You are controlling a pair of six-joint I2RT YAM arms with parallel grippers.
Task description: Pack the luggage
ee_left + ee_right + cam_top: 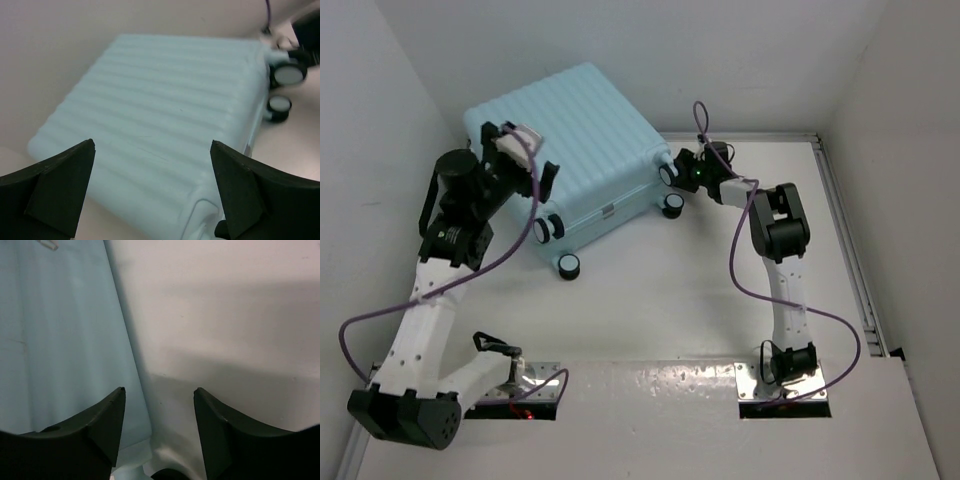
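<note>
Upper left of the overhead frame: the luggage (565, 150), shut and lying flat on the tabletop (660, 300), tucked towards the back corner. Pale light-blue hard shell, smooth, moulded into long parallel ribs with rounded corners. Small black-and-white wheels (568, 265) along the edge facing lower right. Over the shell's left side, the left claw (152, 147), released, dark wedge-shaped fingers spread wide over the ribs. At the suitcase's right-hand corner, beside a wheel, the right claw (159, 392), half open and closing, fingers parted, blue shell at the left of its view and plain white surface at the right. Matte white tabletop, white walls (770, 60) on three sides, purple cables (750, 280) looping along both arms.
</note>
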